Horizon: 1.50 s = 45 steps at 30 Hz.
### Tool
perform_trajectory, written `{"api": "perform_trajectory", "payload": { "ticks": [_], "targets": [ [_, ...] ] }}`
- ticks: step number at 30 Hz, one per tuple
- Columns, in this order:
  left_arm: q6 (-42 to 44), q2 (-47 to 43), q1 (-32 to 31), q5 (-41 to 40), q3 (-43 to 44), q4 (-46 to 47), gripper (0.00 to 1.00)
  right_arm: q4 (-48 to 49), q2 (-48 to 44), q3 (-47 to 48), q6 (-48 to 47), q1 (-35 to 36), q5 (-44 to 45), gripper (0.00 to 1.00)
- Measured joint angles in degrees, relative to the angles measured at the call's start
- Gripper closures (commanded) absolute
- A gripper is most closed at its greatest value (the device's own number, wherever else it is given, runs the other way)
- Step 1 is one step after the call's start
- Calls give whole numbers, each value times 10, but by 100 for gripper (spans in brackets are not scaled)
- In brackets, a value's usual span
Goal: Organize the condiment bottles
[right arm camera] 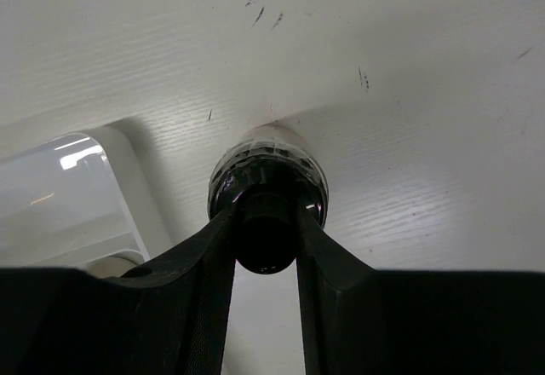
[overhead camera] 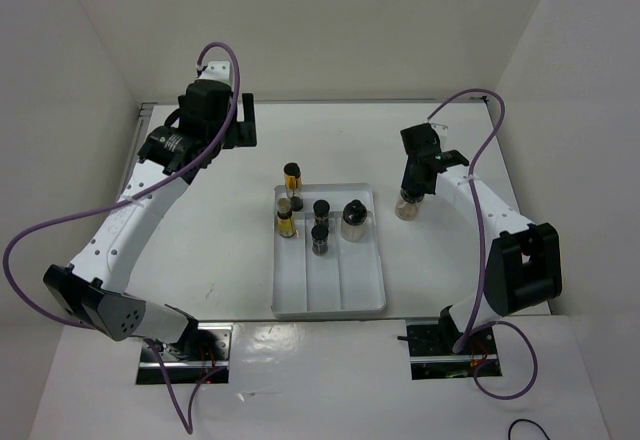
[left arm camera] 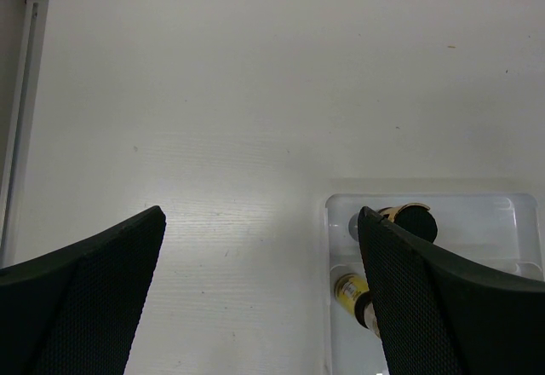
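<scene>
Six black-capped glass bottles, one white three-lane tray (overhead camera: 330, 310), two arms. Left lane, far end: far yellow bottle (overhead camera: 292, 178) at the rim, near yellow bottle (overhead camera: 287, 224) just in front of it. Middle lane: two short dark bottles (overhead camera: 320, 240), one behind the other. Right lane: round clear bottle (overhead camera: 354, 222). The lanes' near halves are open, and broad bare table lies left of the tray. Right gripper (right arm camera: 266, 232) is pinched on the cap of the held clear bottle (right arm camera: 268, 155), pale contents, on the table just beside the tray's right rim. Left gripper (left arm camera: 260, 217) is spread wide over the table, holding nothing
</scene>
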Motion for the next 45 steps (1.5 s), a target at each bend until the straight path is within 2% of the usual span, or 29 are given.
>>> {"api": "perform_trajectory", "payload": {
  "ticks": [5, 16, 26, 39, 45],
  "targets": [
    [0, 0, 0, 0, 0, 0, 0, 1, 1, 0, 0, 0, 0, 100],
    [0, 0, 0, -1, -6, 0, 0, -14, -10, 2, 5, 0, -19, 100],
    [0, -2, 0, 0, -11, 0, 0, -65, -112, 9, 10, 7, -60, 100],
    [-3, -15, 0, 18, -13, -15, 0, -136, -184, -2, 74, 141, -74, 100],
    [-6, -40, 0, 21, -25, -25, 0, -163, -209, -17, 93, 160, -86, 100]
  ]
}}
